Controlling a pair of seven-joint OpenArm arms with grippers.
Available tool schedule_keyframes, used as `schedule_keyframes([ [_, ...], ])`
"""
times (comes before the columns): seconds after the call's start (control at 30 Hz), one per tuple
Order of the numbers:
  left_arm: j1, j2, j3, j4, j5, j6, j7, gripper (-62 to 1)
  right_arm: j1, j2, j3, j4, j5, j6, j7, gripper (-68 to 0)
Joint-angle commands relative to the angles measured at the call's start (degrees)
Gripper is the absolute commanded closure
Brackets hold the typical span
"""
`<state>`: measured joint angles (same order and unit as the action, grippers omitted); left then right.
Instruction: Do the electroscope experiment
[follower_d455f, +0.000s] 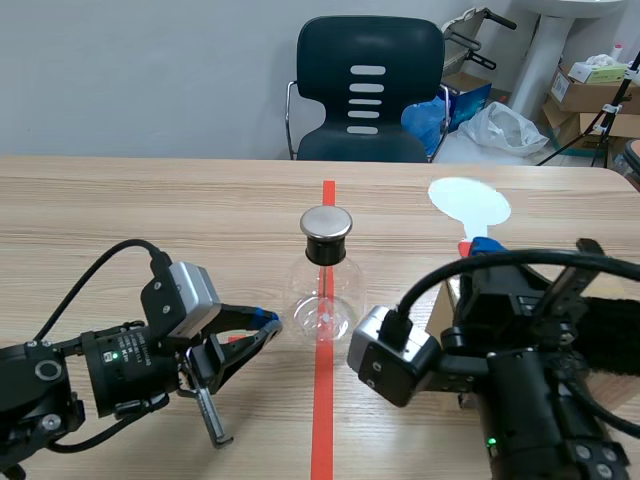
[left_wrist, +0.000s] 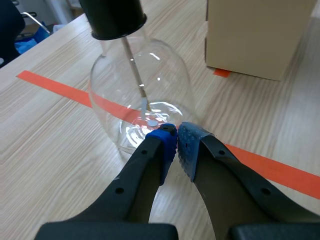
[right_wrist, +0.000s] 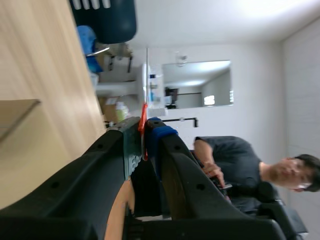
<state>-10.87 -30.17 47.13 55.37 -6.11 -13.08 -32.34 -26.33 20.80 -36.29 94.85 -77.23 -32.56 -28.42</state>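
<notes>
The electroscope (follower_d455f: 325, 285), a clear glass flask with a black stopper and a metal cap, stands on the red tape line at the table's middle. Inside it a thin rod (left_wrist: 136, 75) hangs down. My left gripper (follower_d455f: 268, 322) lies low at the flask's left side, shut on nothing, its blue pads (left_wrist: 165, 145) meeting right at the glass base (left_wrist: 145, 125). My right gripper (follower_d455f: 476, 247) is raised to the right of the flask and shut on the red handle of a white round paddle (follower_d455f: 468, 200). In the right wrist view the paddle (right_wrist: 147, 80) shows edge-on between the fingers (right_wrist: 144, 127).
A cardboard box (left_wrist: 252, 35) stands on the table to the right of the flask, partly hidden behind the right arm (follower_d455f: 447, 300). A dark fuzzy thing (follower_d455f: 612, 335) lies at the far right. A black chair (follower_d455f: 368, 90) faces the table's far edge. A person (right_wrist: 240, 170) shows in the right wrist view.
</notes>
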Motion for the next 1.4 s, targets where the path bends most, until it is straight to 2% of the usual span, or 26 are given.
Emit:
schedule_keyframes([
  [0.0, -0.9, 0.9, -0.2, 0.3, -0.6, 0.1, -0.6, -5.5, 1.6, 0.6, -0.2, -0.1, 0.0, -0.1, -0.4, -1.0],
  [0.3, -3.9, 4.3, -0.2, -4.9, -0.5, 0.1, -0.6, -5.5, 6.1, 0.6, -2.0, -2.5, 2.3, 3.7, -0.3, -1.0],
  [0.77, -4.7, 5.5, -0.2, -6.7, -0.3, 0.1, 0.2, -5.5, 7.6, 0.6, -2.0, -2.8, 3.5, 4.0, 2.4, -1.0],
  [1.37, -4.7, 5.5, -0.2, -6.7, -0.3, 0.1, 2.0, -5.5, 7.6, 0.6, -2.0, -2.8, 3.5, 4.0, 2.4, -1.0],
])
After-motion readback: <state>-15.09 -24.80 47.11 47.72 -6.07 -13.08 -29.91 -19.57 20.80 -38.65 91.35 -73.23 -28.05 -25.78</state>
